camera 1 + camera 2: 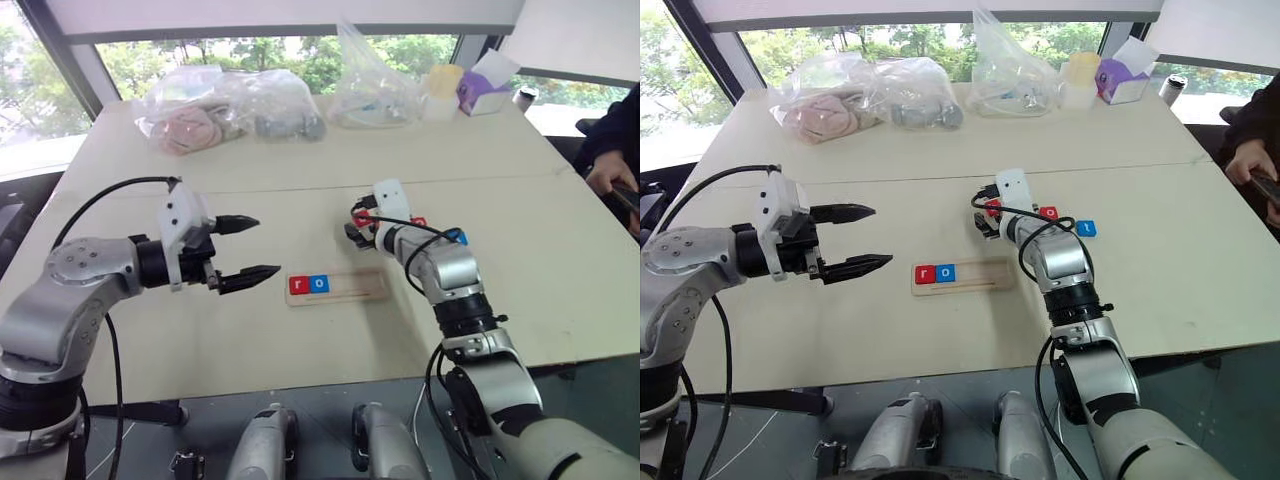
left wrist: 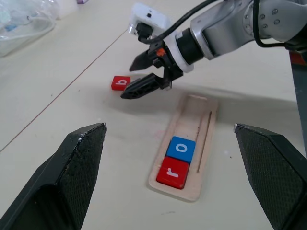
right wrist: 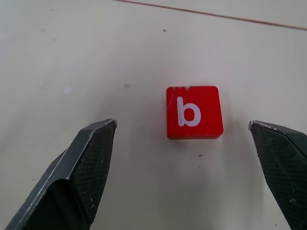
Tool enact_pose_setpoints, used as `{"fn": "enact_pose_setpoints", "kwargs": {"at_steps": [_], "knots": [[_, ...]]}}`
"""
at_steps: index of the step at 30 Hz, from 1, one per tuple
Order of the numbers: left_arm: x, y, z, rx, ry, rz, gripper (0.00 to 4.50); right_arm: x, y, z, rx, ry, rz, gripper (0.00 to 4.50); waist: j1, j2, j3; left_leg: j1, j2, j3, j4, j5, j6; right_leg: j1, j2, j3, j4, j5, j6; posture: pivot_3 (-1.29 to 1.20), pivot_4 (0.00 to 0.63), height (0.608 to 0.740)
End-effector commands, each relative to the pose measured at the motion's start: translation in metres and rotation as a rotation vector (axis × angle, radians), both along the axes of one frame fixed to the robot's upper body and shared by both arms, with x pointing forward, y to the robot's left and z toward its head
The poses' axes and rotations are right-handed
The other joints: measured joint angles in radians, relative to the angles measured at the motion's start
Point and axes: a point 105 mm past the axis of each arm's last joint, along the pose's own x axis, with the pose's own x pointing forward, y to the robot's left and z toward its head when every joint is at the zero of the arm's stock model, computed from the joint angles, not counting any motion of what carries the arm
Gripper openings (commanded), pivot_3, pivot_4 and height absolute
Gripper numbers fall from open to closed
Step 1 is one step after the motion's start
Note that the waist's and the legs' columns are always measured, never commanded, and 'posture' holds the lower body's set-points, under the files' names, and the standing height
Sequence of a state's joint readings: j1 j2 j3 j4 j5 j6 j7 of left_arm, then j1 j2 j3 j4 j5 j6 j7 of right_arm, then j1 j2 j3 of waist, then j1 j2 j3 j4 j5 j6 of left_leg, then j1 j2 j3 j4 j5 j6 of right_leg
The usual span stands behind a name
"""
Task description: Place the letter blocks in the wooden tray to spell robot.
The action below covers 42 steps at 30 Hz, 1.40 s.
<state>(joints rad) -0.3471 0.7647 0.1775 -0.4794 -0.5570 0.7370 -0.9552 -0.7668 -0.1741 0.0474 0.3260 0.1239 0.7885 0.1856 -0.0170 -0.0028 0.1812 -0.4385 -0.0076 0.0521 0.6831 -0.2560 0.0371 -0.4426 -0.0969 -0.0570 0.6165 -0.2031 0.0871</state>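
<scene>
Nearest, the wooden tray (image 1: 962,275) lies on the pale surface (image 1: 890,330) with a red r block (image 1: 925,274) and a blue o block (image 1: 945,272) side by side at its left end (the rest of the groove is bare). To its left the left hand (image 1: 854,240) hovers above the surface, fingers spread apart and holding nothing. Just beyond the tray, the right hand (image 2: 142,74) reaches down with fingers wide apart over a red b block (image 3: 194,112), not touching it. Beside it to the right lie a red block (image 1: 1049,213) and a blue block (image 1: 1086,228). Farthest, plastic bags (image 1: 865,97) line the surface's far edge.
</scene>
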Motion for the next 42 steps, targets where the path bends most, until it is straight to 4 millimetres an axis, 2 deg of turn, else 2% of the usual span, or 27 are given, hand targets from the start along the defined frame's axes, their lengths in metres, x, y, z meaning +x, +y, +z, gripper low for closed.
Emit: {"fn": "enact_pose_setpoints", "kwargs": {"at_steps": [1,14,17,18,21,28,30,32,34,39,42], "knots": [[-0.004,-0.004,0.005,0.004,-0.041,-0.009,4.44,0.007,0.005,0.012,0.028,-0.043,0.003,4.5,-0.001,0.0,0.0,0.0,0.0,0.0,0.0,0.0,0.0,0.0,0.0,0.0,0.0,0.0,0.0,0.0,0.15,0.725],[-0.005,-0.007,-0.002,0.013,-0.044,0.0,4.44,0.018,0.012,0.003,0.015,-0.032,-0.005,4.5,-0.003,0.0,0.0,0.001,0.001,0.0,0.0,0.001,-0.001,0.0,0.001,0.0,0.001,0.0,0.0,0.0,0.15,0.725],[-0.005,-0.008,-0.004,0.017,-0.044,0.001,4.5,0.017,0.012,-0.001,0.005,-0.022,-0.01,3.72,-0.003,0.0,0.0,0.001,0.001,0.0,0.0,0.001,-0.001,0.0,0.001,0.0,0.001,0.0,0.0,0.0,0.15,0.725],[-0.004,-0.008,-0.004,0.02,-0.044,0.001,4.5,0.017,0.012,-0.002,0.004,-0.018,-0.016,3.11,-0.003,0.0,0.0,0.001,0.001,0.0,0.0,0.001,-0.001,0.0,0.001,0.0,0.002,0.0,0.0,0.0,0.15,0.725],[-0.003,-0.009,-0.006,0.023,-0.043,-0.002,4.5,0.016,0.009,-0.002,0.003,-0.014,-0.034,1.7,-0.003,0.0,0.0,0.002,0.001,0.0,0.0,0.001,-0.002,0.0,0.001,0.0,0.002,0.0,0.0,0.0,0.15,0.725],[-0.001,-0.016,-0.01,0.014,-0.036,-0.03,4.5,0.01,-0.005,0.012,-0.025,-0.064,-0.071,1.7,0.002,0.0,0.0,0.002,0.001,0.0,0.0,0.001,-0.002,0.0,0.0,0.0,0.002,0.0,0.0,0.0,0.15,0.725],[0.001,-0.019,-0.01,0.011,-0.035,-0.045,4.5,-0.001,-0.018,0.031,-0.047,-0.118,-0.079,1.7,0.006,0.001,0.0,0.002,0.001,0.0,0.0,0.001,-0.002,0.0,0.0,0.0,0.002,0.0,0.0,0.0,0.15,0.725],[0.002,-0.02,-0.01,0.009,-0.034,-0.052,4.5,-0.012,-0.024,0.041,-0.056,-0.142,-0.074,1.7,0.006,0.001,0.001,0.001,0.001,0.0,-0.001,0.001,-0.002,0.0,0.0,0.0,0.001,0.0,0.0,0.0,0.15,0.725],[0.003,-0.02,-0.011,0.009,-0.029,-0.061,4.5,-0.032,-0.04,0.051,-0.062,-0.148,-0.088,1.7,0.006,0.001,0.001,0.001,0.001,0.0,-0.001,0.001,-0.001,0.0,0.0,0.0,0.001,0.0,0.0,0.0,0.15,0.725],[0.006,-0.02,-0.012,0.013,-0.025,-0.081,4.5,-0.086,-0.073,0.047,-0.1,-0.072,-0.148,1.7,0.006,0.001,0.001,0.001,0.001,0.0,-0.001,0.001,-0.001,0.0,0.0,0.0,0.001,-0.002,-0.003,0.0,0.15,0.725],[0.007,-0.019,-0.009,0.004,-0.03,-0.094,4.5,-0.109,-0.079,0.037,-0.08,-0.006,-0.185,1.7,0.003,0.001,0.001,0.001,0.002,0.0,-0.001,0.001,-0.001,0.0,0.0,0.0,0.001,-0.002,-0.003,0.0,0.15,0.725]]}}
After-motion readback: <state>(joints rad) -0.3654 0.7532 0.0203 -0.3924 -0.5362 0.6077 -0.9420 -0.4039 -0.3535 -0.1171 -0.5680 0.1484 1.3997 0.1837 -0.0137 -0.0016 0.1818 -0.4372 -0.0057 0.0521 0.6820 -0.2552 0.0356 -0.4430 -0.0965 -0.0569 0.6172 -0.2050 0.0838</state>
